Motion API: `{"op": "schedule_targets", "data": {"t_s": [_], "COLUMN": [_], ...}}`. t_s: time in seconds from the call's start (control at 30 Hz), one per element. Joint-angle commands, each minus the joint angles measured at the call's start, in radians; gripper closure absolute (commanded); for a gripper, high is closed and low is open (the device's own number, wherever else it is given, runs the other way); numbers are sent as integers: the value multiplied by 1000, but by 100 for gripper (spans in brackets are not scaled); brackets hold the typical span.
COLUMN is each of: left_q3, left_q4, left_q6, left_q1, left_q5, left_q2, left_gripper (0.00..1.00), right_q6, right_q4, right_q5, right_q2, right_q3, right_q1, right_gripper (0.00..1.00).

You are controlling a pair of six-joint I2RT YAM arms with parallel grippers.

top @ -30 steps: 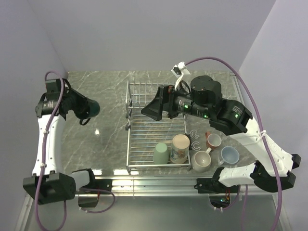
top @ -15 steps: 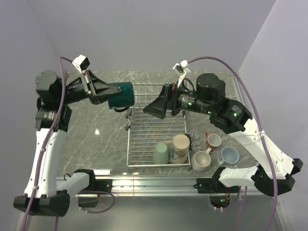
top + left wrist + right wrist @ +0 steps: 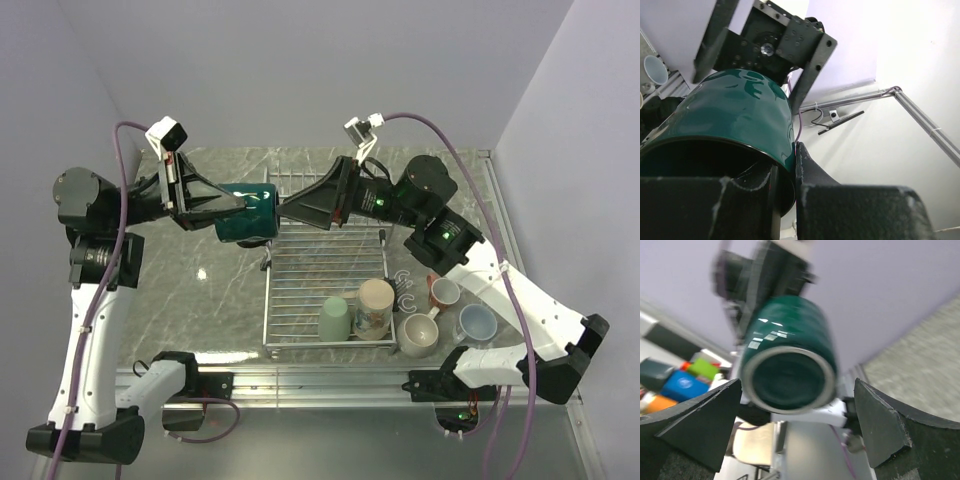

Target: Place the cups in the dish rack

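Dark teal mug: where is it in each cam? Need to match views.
Top external: dark teal mug, left of centre, by the dish rack's far-left corner.
Left wrist: mug fills left-centre.
Right wrist: mug at centre, end-on.
Shared landmark: the left hand clamped on it.

Right wrist cam's a smear: the dark teal mug (image 3: pixel 790 355) and my left gripper (image 3: pixel 237 206) behind it are blurred. On the left wrist cam my own fingers (image 3: pixel 855 210) cover the mug's lower rim.
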Motion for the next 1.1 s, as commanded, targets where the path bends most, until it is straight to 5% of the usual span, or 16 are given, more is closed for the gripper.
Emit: {"op": "schedule_targets", "data": {"t_s": [0.0, 0.37, 0.67, 1.07], "left_q3": [-5, -42, 73, 13], "left_q4": [123, 146, -103, 74], "left_q6": [-72, -74, 86, -35], "left_q1": [-2, -2, 0, -2], "left_q5": [-10, -4, -4, -13], "left_q2": [-6, -5, 5, -12], "left_gripper": [100, 100, 99, 99], "right_q6": [130, 101, -157, 10], "right_q4": [311, 231, -167, 137], "right_q5": [-100, -54, 164, 24], "right_q2": [9, 48, -9, 9], "right_q3": [-8, 12, 51, -40], "right_q1": [-1, 32, 27, 30], "right_gripper": [0, 0, 0, 0]}}
